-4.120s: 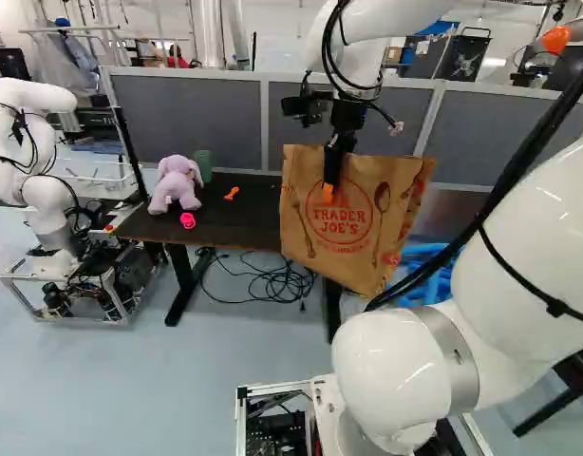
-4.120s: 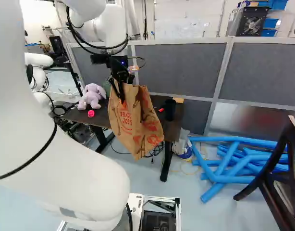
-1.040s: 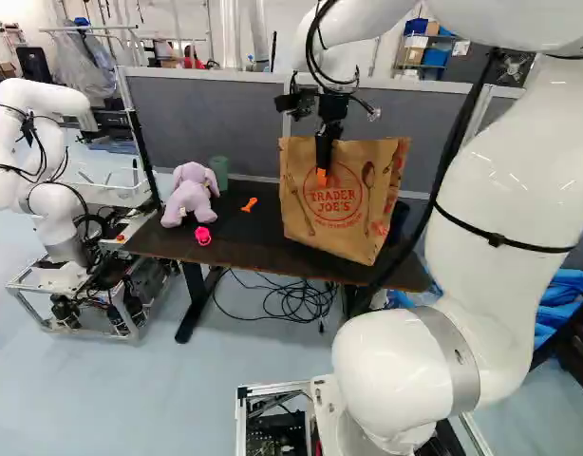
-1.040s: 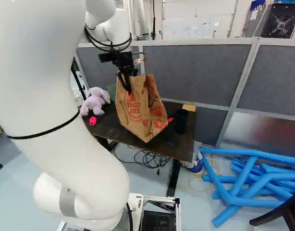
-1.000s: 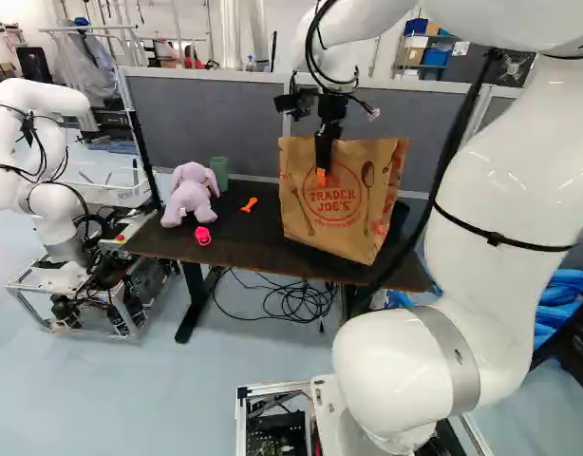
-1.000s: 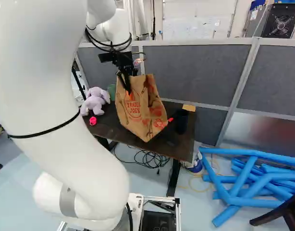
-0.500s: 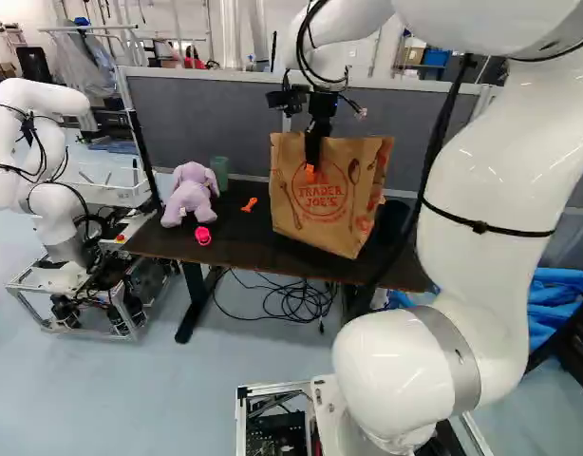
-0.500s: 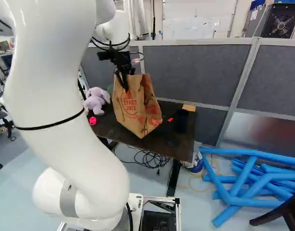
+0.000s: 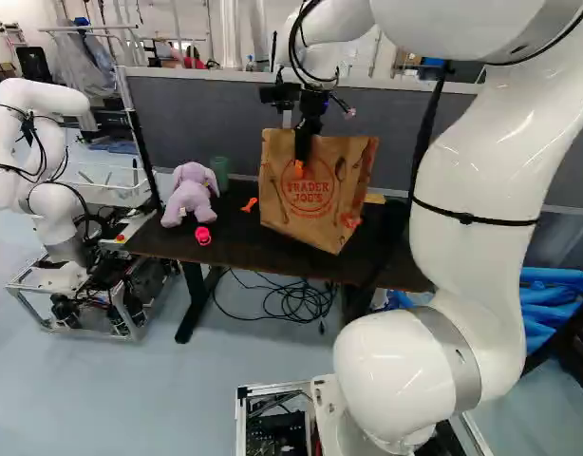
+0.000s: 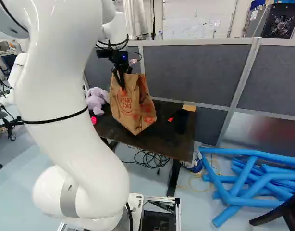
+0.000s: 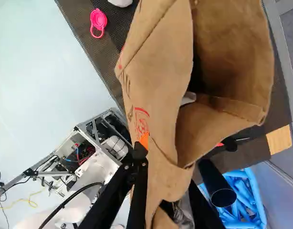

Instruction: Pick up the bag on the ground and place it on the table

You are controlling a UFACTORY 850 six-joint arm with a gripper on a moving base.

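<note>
My gripper (image 9: 299, 169) is shut on the near upper side of the brown paper bag (image 9: 306, 199) in the left base view. The bag (image 10: 128, 103) hangs tilted over the dark table (image 10: 159, 142) in the right base view; whether its lowest corner touches the top, I cannot tell. In the wrist view the gripper (image 11: 162, 174) has one finger with an orange pad outside the bag's wall (image 11: 161, 81), the other partly hidden by paper. The bag's mouth gapes beside the fingers, with something pale inside.
A purple plush toy (image 9: 189, 195), a pink ring-shaped item (image 9: 203, 236), an orange piece (image 9: 250, 204) and a green cup (image 9: 219, 171) are on the table, plus a black cylinder (image 11: 218, 186). Behind stands a grey partition (image 10: 195, 72). Blue tubes (image 10: 229, 192) lie right; another robot (image 9: 49, 199) stands left.
The base moved nearer the table earlier, then stayed still over the last second. Since then my arm has carried the bag over the tabletop toward the plush toy, still gripped.
</note>
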